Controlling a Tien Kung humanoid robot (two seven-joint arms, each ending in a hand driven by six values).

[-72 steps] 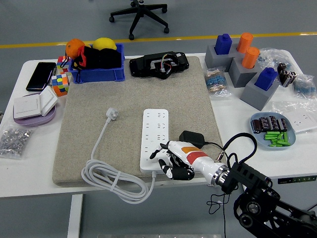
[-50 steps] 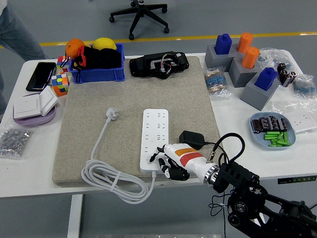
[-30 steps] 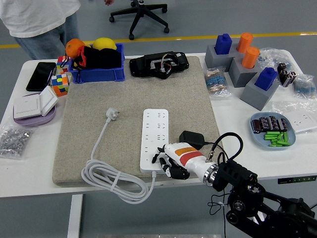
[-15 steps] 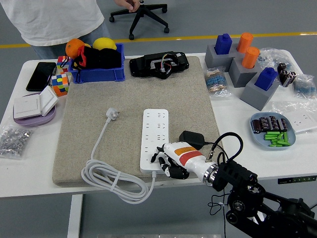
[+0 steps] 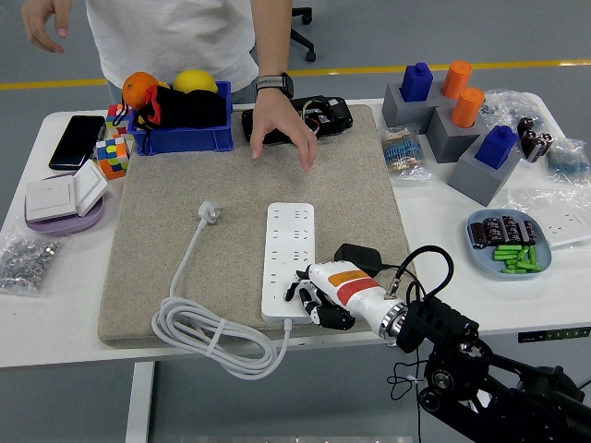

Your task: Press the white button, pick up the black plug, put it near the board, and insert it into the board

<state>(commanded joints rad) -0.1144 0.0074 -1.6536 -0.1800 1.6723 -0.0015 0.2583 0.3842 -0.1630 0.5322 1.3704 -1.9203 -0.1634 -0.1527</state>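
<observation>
A white power strip [image 5: 288,257] lies lengthwise on the grey felt mat [image 5: 185,212], its white cable [image 5: 214,340] coiled at the mat's front left. The black plug [image 5: 358,257] sits on the mat just right of the strip, its thin black wire trailing off the table's front. My right hand [image 5: 312,301] rests over the strip's near right corner, fingers curled down onto it and holding nothing. The white button is hidden under those fingers. A person stands at the far side, one hand [image 5: 280,132] reaching over the mat's back edge.
A blue bin [image 5: 183,138] with an orange and a lemon, Rubik's cubes [image 5: 112,155], a phone and a wall switch stand at the back left. Grey blocks with blue and orange pegs [image 5: 459,120] are at the back right. A blue dish [image 5: 510,244] of batteries lies right.
A person has walked in along the far side and now reaches a hand over the mat's back edge. My right hand has stayed on the strip's near corner.
</observation>
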